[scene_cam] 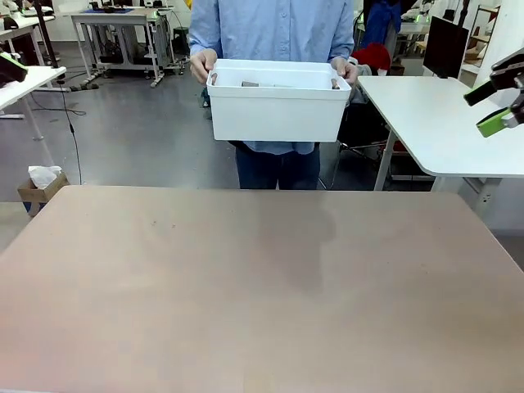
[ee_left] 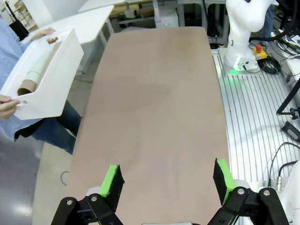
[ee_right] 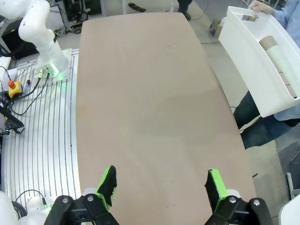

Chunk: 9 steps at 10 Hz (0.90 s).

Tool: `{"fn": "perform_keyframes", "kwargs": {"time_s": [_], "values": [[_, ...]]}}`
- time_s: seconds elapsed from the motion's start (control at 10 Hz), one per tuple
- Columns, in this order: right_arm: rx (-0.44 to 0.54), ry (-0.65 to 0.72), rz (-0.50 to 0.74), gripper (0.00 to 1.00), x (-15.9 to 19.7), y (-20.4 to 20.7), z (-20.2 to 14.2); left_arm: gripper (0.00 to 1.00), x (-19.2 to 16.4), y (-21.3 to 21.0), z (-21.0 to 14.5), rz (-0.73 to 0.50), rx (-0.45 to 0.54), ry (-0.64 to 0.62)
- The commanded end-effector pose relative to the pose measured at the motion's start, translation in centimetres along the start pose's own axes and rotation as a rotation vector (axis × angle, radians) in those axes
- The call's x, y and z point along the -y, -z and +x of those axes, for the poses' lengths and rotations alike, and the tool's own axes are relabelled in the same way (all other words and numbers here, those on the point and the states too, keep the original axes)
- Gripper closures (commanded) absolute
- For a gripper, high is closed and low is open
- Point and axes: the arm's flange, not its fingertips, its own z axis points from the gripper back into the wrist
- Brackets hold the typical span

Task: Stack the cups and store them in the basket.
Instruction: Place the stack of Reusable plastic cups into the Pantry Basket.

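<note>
1. Broadly, the table [scene_cam: 262,278] has a matte tan-brown top that runs from the near edge to the far side where the person [scene_cam: 274,29] stands; in the wrist views its surface stretches away lengthwise beyond each pair of fingers.
2. Next in size, the person in a light blue shirt stands at the far edge, with 1 hand [scene_cam: 201,64] on one short side of the basket and the other hand [scene_cam: 344,69] on the opposite side.
3. The basket [scene_cam: 276,110] is white, rectangular and held in the air above the floor, beyond the far edge of the table and not touching it (roughly level in the front view).
4. Inside it lie the cups [ee_right: 280,58], nested into a stack on its side along the length of the bin: a pale mint green body with a tan-brown rim at the end, also seen in the left wrist view [ee_left: 32,75]. How many are nested cannot be told.
5. The left gripper [ee_left: 167,180] hangs above the near end of the table, its green pads spread wide with nothing between them.
6. The right gripper [ee_right: 161,184] likewise hangs over the table with its jaws wide apart and empty; in the front view it sits high at the right edge [scene_cam: 498,105].
</note>
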Motion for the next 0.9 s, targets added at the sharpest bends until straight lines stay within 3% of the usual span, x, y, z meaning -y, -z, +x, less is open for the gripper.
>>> {"fn": "perform_keyframes", "kwargs": {"time_s": [0.0, 0.8], "values": [[0.012, 0.016, 0.005, 0.00, 0.12, -0.24, 0.42, 0.00, 0.07, -0.10, 0.37, -0.004, 0.018, 0.000], [0.012, 0.016, 0.005, 0.00, 0.12, -0.24, 0.42, 0.00, 0.07, -0.10, 0.37, -0.004, 0.018, 0.000]]}}
